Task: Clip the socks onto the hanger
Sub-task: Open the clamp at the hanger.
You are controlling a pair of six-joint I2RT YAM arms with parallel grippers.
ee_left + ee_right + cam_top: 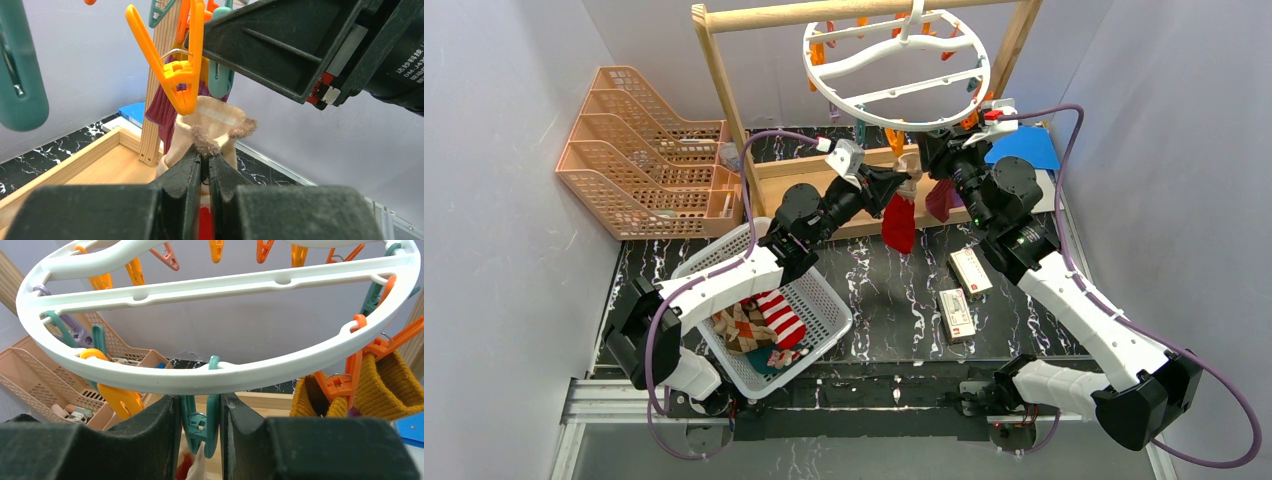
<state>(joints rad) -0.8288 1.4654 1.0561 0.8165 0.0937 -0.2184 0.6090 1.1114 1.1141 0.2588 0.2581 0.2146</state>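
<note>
The white round hanger [894,62] [215,371] hangs from the wooden rack. My left gripper [903,188] [205,157] is shut on the cream cuff of a red sock [899,222] [212,125], holding it up just under the clips. My right gripper [936,152] [200,404] reaches up under the ring, its fingers pressed on both sides of a teal clip [204,422] [220,80]. The cream cuff shows just below that clip. A maroon sock [941,200] [161,107] with a mustard-orange cuff [382,385] hangs from orange clips beside it.
A white basket [824,300] at front left holds a red-and-white striped sock [782,318] and an argyle sock [742,326]. A peach file tray [644,150] stands at back left. Two small boxes [964,290] lie at the right. The wooden rack post [729,100] stands behind.
</note>
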